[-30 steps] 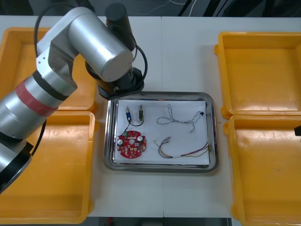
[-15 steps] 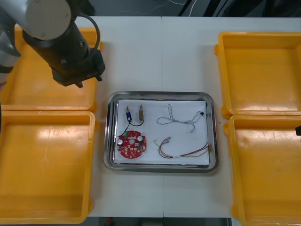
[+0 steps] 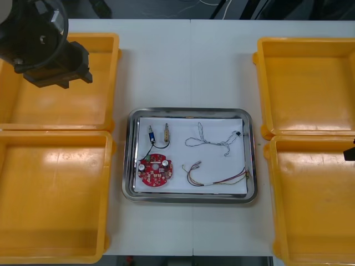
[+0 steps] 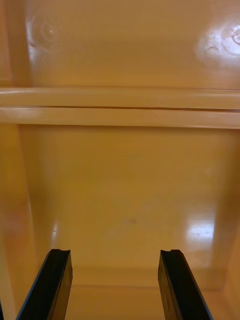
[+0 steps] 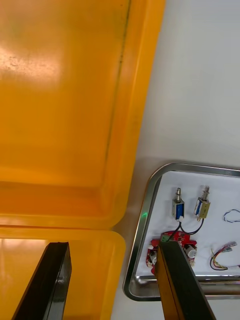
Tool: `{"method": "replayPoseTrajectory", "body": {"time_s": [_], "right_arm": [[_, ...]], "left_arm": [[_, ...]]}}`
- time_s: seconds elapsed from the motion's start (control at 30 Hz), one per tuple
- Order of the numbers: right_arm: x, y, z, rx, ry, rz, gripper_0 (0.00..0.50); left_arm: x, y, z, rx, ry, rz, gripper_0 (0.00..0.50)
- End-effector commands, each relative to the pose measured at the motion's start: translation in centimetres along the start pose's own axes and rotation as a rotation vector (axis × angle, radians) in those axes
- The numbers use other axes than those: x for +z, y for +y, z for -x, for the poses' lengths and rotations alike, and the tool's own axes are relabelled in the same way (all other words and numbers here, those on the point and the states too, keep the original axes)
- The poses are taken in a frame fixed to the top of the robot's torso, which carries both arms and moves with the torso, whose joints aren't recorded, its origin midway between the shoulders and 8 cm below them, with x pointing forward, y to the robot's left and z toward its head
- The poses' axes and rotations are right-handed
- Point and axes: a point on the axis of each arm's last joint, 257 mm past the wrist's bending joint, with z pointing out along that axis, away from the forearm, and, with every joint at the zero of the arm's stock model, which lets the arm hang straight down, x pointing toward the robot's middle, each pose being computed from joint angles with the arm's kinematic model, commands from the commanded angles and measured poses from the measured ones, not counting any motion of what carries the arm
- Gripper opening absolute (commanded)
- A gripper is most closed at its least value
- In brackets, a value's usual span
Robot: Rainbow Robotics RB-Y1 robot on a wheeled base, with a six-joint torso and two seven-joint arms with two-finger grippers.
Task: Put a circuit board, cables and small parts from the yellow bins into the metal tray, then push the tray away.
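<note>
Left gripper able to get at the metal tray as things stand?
Probably yes. The left gripper, open, hovers over the far-left yellow bin; only that bin's rim and bare table lie between it and the metal tray. Right gripper sits over a right bin.

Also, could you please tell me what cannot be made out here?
Left wrist view: a finger of the left gripper, above the far left bin, covers part of the circuit board; the edge crops the tray.
Front view: the edge cuts off the right gripper over the near right bin; small metal parts too small to identify.
</note>
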Motion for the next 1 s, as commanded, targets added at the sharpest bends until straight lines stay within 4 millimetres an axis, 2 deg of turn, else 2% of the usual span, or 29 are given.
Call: {"method": "replayPoseTrajectory", "body": {"time_s": [0.03,0.3,0.57,0.8,1.0], "right_arm": [[-1.5,1.9,1.4,-0.089,-0.031,-0.006,0.500],[-1.6,6.9,2.3,-0.237,-0.045,0.049,0.500],[-1.6,13.9,2.5,-0.420,-0.053,0.144,0.500],[-1.2,20.2,1.8,-0.588,-0.056,0.217,0.500],[-0.7,24.4,0.4,-0.730,-0.044,0.244,0.500]], "left_arm": [[-1.1,4.3,-0.7,0.106,-0.026,0.052,0.500],[-1.4,8.3,-2.8,0.145,-0.022,0.072,0.500],[-2.4,12.6,-4.2,0.171,-0.021,0.109,0.500],[-3.1,15.6,-5.3,0.182,-0.017,0.138,0.500],[-2.9,16.6,-6.6,0.179,0.003,0.152,0.500]]}}
